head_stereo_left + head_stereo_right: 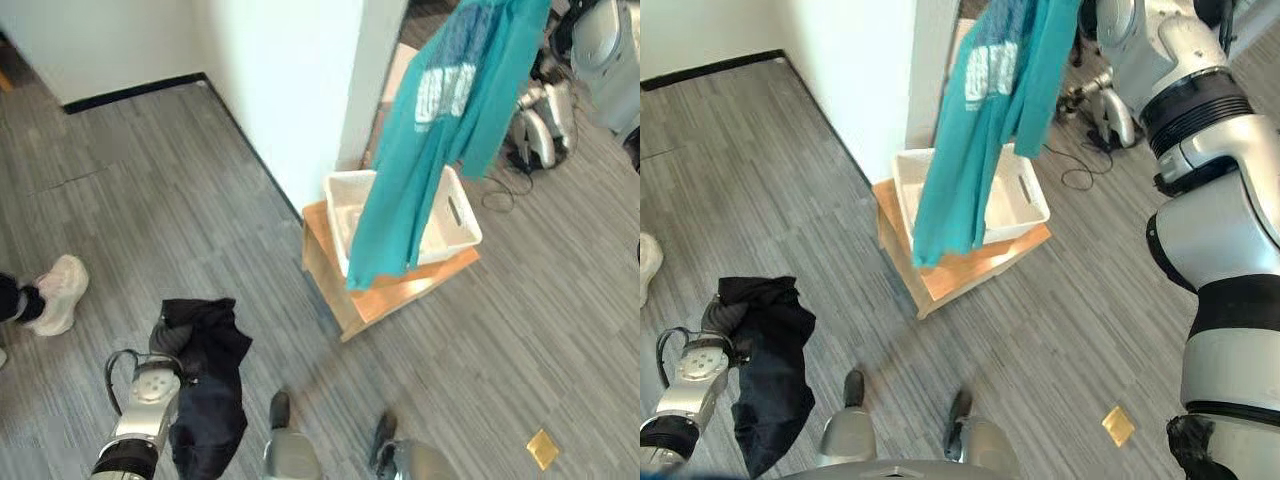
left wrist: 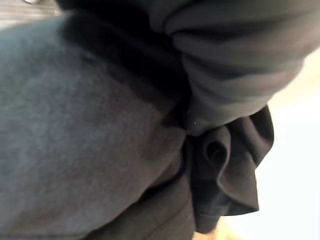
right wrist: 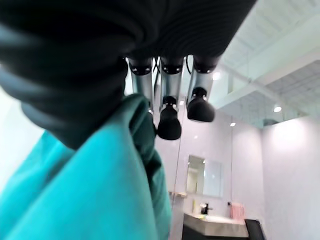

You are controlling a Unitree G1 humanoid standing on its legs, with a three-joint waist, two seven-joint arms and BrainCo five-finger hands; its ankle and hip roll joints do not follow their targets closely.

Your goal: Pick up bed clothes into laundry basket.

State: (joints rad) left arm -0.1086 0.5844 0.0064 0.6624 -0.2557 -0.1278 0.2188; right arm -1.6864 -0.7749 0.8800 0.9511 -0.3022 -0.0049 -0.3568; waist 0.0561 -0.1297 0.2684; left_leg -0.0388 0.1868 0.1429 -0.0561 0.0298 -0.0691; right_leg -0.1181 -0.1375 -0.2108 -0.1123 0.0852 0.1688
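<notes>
text: none legible | teal shirt (image 1: 450,110): white print, unreadable

A laundry basket (image 1: 455,215) sits on a low wooden stand (image 1: 400,290) just beside a wall corner (image 1: 300,130), ahead and to the right. A shirt (image 1: 440,130) hangs from the right hand (image 3: 170,100) above and in front of the basket. At lower left, the left hand (image 1: 725,320) holds up a second garment (image 1: 210,390). A person's shoe (image 1: 60,292) stands at far left.

teal shirt (image 1: 440,130): soft matt cloth | basket (image 1: 462,222): smooth white plastic | stand (image 1: 385,297): pale wood
</notes>
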